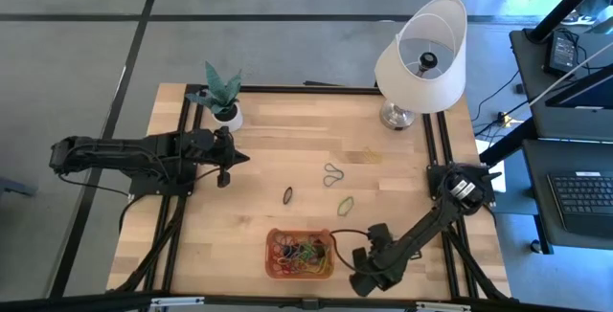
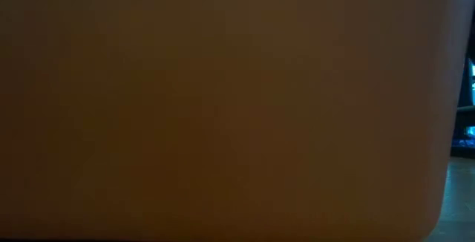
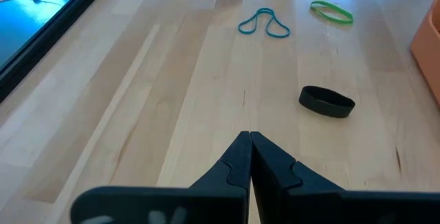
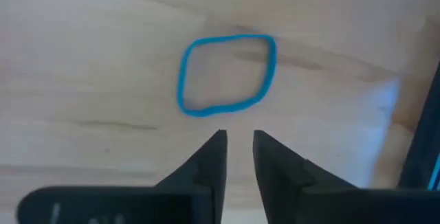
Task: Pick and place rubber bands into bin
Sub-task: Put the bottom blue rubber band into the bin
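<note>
My right tool (image 1: pixel 356 276) hangs low over the near edge of the worktop (image 1: pixel 287 130), just to the right of the orange bin (image 1: pixel 300 255), its two dark fingers (image 4: pixel 210 159) parted by a narrow gap and holding nothing. Directly ahead of those fingertips, in my right wrist view, a single blue rubber band (image 4: pixel 227 75) lies flat on the pale wood as a rounded loop, close to the tips but clear of them, not between them. The bin sits near the front of the worktop and already carries a tangle of rubber bands (image 1: pixel 299 251) in red, green and dark shades. Further back on the open wood, four more loops lie apart from each other: a dark band (image 1: pixel 287 195) left of centre, a blue-green twisted band (image 1: pixel 331 173) beyond it, a yellow band, and a green band (image 1: pixel 346 202) to the right. My left tool (image 1: pixel 226 162) waits on the left side of the worktop, beside the white plant pot (image 1: pixel 226 115), its fingers (image 3: pixel 237 159) pressed fully together and empty; from its wrist view the dark band (image 3: pixel 326 102) lies just ahead on the wood, the twisted one (image 3: pixel 265 23) and the green one (image 3: pixel 331 12) farther on. A white lamp (image 1: pixel 421 54) stands at the far right corner. The low view is filled by a dim orange-brown surface, and I cannot tell what it is.
</note>
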